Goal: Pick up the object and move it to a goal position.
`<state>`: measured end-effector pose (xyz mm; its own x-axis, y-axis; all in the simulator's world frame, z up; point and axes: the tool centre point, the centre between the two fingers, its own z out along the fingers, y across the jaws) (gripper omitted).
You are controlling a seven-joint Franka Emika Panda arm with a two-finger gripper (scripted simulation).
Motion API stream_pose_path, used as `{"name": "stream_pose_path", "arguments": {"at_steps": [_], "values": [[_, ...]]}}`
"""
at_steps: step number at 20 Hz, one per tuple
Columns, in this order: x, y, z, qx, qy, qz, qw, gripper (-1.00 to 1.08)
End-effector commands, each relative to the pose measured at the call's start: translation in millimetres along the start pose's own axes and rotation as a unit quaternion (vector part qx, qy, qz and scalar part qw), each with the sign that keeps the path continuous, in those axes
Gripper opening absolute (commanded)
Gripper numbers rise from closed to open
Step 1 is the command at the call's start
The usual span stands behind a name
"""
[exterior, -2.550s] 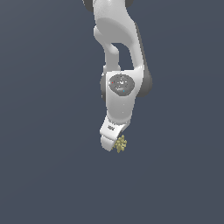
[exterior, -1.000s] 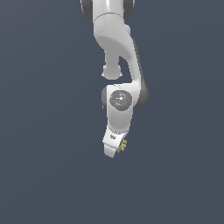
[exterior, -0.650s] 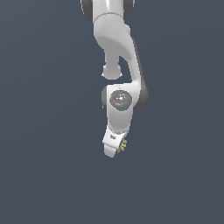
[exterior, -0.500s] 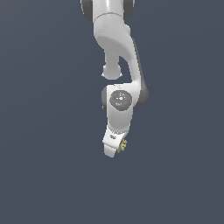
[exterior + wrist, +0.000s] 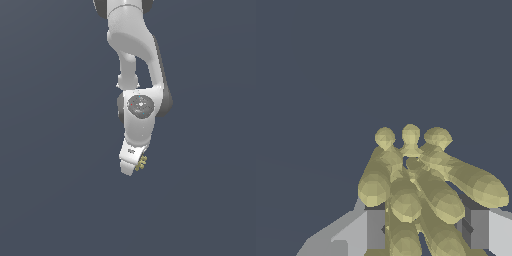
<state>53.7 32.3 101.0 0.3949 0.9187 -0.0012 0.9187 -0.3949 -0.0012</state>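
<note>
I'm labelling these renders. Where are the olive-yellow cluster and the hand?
olive-yellow cluster (image 5: pixel 421 192), wrist view, on a middle prong.
hand (image 5: pixel 134 167), exterior view, by its tip, where the cluster peeks out.

Glossy white arm (image 5: pixel 134 45), grey round joint cap (image 5: pixel 140 107), dark seams.

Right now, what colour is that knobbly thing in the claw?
Olive-yellow all over, no pattern. The knobbly thing shows best in the wrist view, between the grey fingers.
</note>
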Motion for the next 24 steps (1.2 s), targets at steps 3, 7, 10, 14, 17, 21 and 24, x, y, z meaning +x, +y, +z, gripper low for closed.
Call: {"name": "stream_pose_path", "arguments": {"at_steps": [3, 7, 10, 14, 17, 21, 24], "values": [[2.7, -12.1, -24.3, -0.001, 0.0, 0.0, 1.0, -1.0], [5.9, -27.8, -54.7, -0.001, 0.0, 0.0, 1.0, -1.0], [8.9, -42.5, -83.1, -0.001, -0.001, 0.0, 1.0, -1.0], [13.4, -63.2, -123.9, -0.001, -0.001, -0.001, 1.0, -1.0], [17.4, -79.8, -156.5, -0.001, -0.001, -0.001, 1.0, -1.0], [22.6, -101.8, -201.0, -0.001, -0.001, -0.001, 1.0, -1.0], [26.5, -117.3, -233.1, -0.001, -0.001, -0.001, 1.0, -1.0]]}}
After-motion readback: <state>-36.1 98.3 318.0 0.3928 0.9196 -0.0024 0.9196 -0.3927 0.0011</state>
